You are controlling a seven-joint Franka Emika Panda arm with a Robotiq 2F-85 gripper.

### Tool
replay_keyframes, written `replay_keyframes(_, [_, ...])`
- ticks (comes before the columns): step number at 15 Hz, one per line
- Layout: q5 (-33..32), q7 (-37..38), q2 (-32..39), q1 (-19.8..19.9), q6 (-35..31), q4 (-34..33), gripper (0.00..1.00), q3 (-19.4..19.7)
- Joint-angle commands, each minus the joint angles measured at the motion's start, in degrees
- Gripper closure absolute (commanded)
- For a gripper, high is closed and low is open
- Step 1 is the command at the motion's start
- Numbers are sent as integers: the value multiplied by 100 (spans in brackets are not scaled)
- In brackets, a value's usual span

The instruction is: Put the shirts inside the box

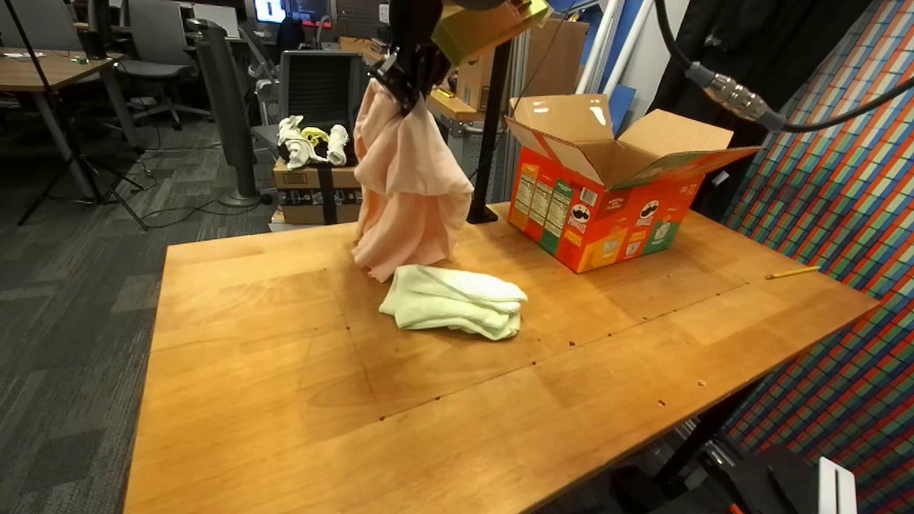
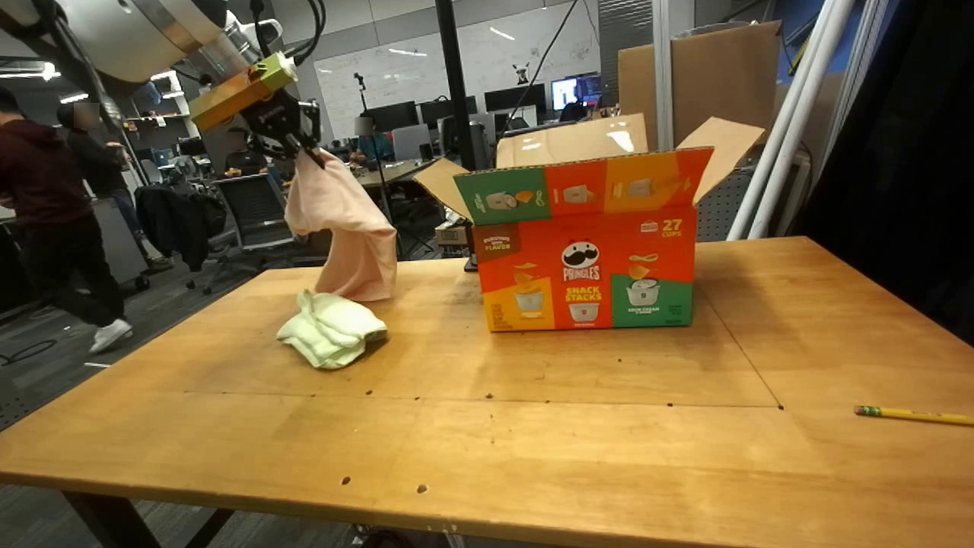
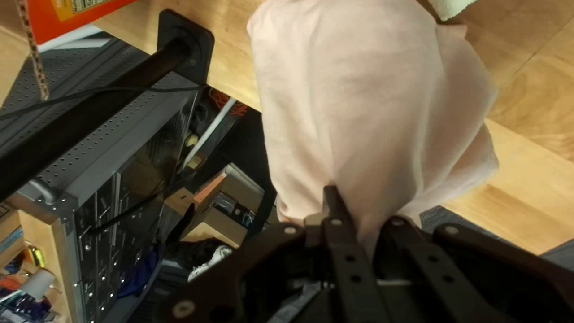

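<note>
My gripper (image 1: 400, 89) is shut on the top of a pink shirt (image 1: 414, 189), which hangs down in folds to the table. In an exterior view the gripper (image 2: 308, 152) and pink shirt (image 2: 350, 236) are left of the box. The pink shirt's lower edge touches the table. In the wrist view the pink shirt (image 3: 372, 103) runs between the fingers (image 3: 356, 215) and hides one fingertip. A folded pale green shirt (image 1: 457, 301) lies on the table close to it, also seen in an exterior view (image 2: 331, 331). The red Pringles box (image 1: 607, 221) stands with flaps open; its inside floor is hidden.
The wooden table (image 1: 300, 371) carries a yellow pencil (image 1: 792, 273). A black post (image 1: 491, 135) rises at the table edge between the pink shirt and the box (image 2: 586, 266). The box flaps (image 2: 727, 152) spread outward. A cable (image 1: 735, 93) hangs near an exterior camera.
</note>
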State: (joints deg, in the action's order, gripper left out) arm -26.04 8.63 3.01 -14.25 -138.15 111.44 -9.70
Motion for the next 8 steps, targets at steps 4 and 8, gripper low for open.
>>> replay_keyframes(4, [-254,487,-289,53,95,-465,97,-76])
replay_keyframes(8, [-472,664,-382,160,142,-695,97,-43])
